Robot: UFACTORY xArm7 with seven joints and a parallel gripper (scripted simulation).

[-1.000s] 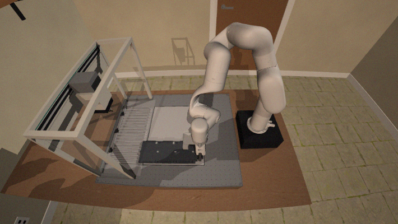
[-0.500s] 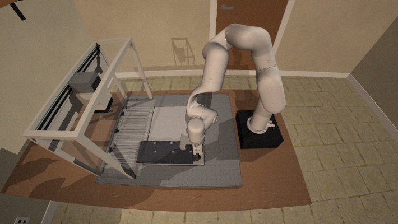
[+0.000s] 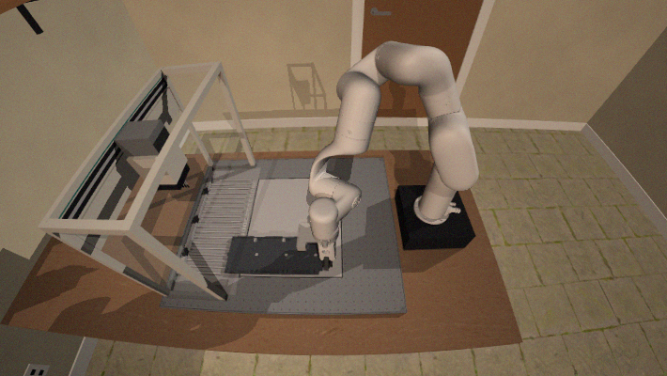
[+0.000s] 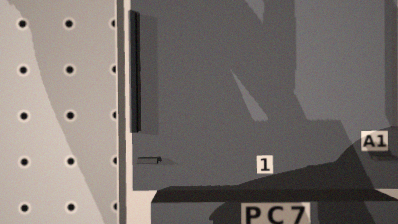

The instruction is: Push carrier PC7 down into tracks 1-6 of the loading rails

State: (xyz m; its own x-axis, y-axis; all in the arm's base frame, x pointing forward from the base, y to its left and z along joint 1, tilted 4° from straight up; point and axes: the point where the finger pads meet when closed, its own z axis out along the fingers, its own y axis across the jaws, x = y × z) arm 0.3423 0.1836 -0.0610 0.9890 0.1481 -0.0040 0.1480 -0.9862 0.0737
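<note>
The dark carrier PC7 (image 3: pixel 274 255) lies flat on the grey deck, its far edge at the front of the loading rails (image 3: pixel 221 221). My gripper (image 3: pixel 325 260) hangs at the carrier's near end, by the handle, fingers open with nothing between them. In the wrist view the carrier's top fills most of the frame, with its PC7 label (image 4: pixel 275 214) at the bottom edge, a tile marked 1 (image 4: pixel 265 164) and a tile marked A1 (image 4: pixel 374 141). A long dark slot (image 4: pixel 134 71) runs along the carrier's left side. The fingertips are not in the wrist view. No lamp shows lit.
A white frame with glass panels (image 3: pixel 141 174) stands over the far side of the rails, holding a grey box. The perforated grey baseplate (image 4: pixel 60 115) surrounds the deck. The arm's black base block (image 3: pixel 434 223) stands to the right.
</note>
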